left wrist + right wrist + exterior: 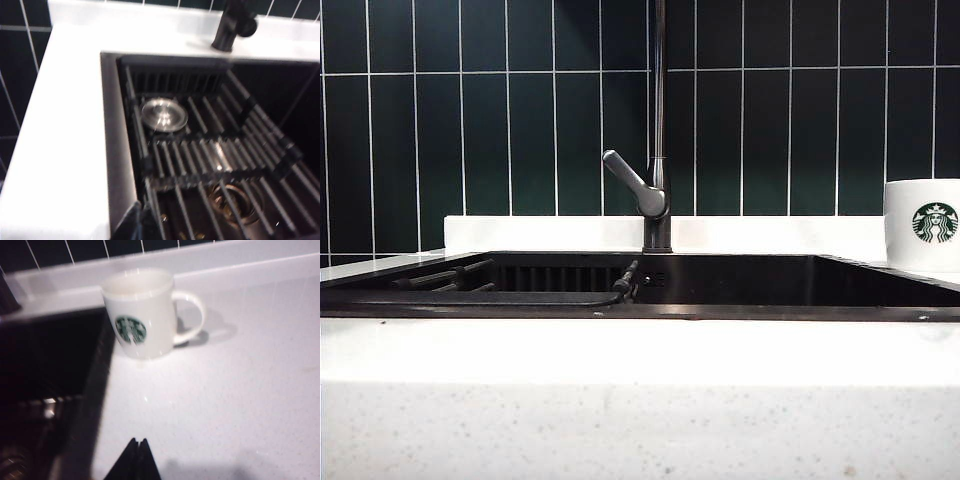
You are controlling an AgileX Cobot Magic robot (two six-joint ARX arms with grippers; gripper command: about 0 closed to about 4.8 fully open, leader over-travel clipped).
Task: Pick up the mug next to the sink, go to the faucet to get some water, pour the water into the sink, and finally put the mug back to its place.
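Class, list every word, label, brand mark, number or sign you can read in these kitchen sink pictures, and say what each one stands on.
No readable words or numbers anywhere.
Mug: a round green-and-white logo of a crowned figure, with no lettering; blurred in the right wrist view.
Faucet, sink, counter, tiles: no markings visible.
Both end effectors, left and right, carry no label.

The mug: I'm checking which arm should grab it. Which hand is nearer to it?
Right. The right hand, shut, hovers over the counter facing the mug; the left hand, shut, is over the sink's left rim.
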